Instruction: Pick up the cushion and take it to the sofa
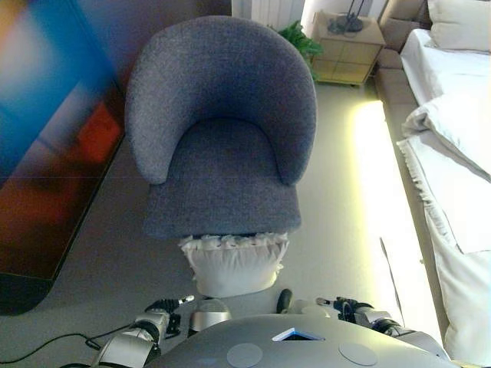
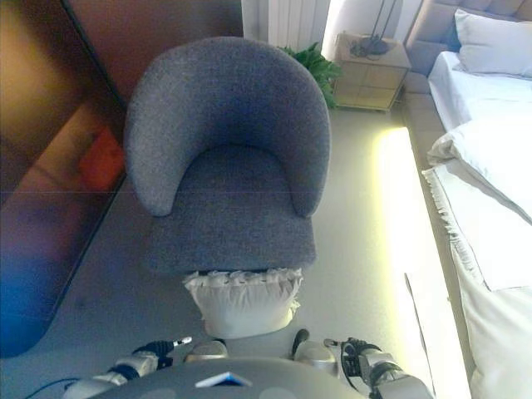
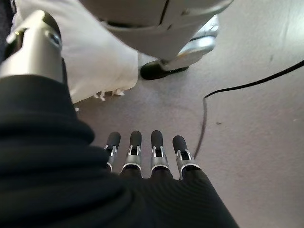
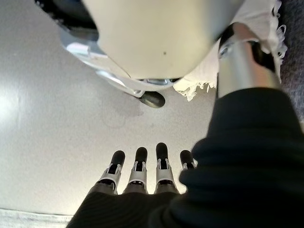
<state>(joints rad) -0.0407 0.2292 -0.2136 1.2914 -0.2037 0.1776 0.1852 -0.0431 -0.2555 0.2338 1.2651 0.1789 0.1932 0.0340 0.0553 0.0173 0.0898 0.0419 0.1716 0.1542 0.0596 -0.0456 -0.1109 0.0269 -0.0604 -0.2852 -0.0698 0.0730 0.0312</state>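
Observation:
A white cushion (image 1: 234, 264) with a ruffled edge stands on the floor, leaning against the front of a grey armchair (image 1: 222, 130). It also shows in the left wrist view (image 3: 95, 52) and the right wrist view (image 4: 259, 19). My left hand (image 1: 165, 310) hangs low to the left of the cushion, apart from it. Its fingers (image 3: 135, 149) are straight and hold nothing. My right hand (image 1: 349, 308) hangs low to the right of the cushion, with straight, empty fingers (image 4: 141, 166).
A bed (image 1: 460, 153) with white covers runs along the right. A wooden nightstand (image 1: 349, 46) and a green plant (image 1: 299, 38) stand behind the armchair. A dark glossy panel (image 1: 46, 115) lines the left side.

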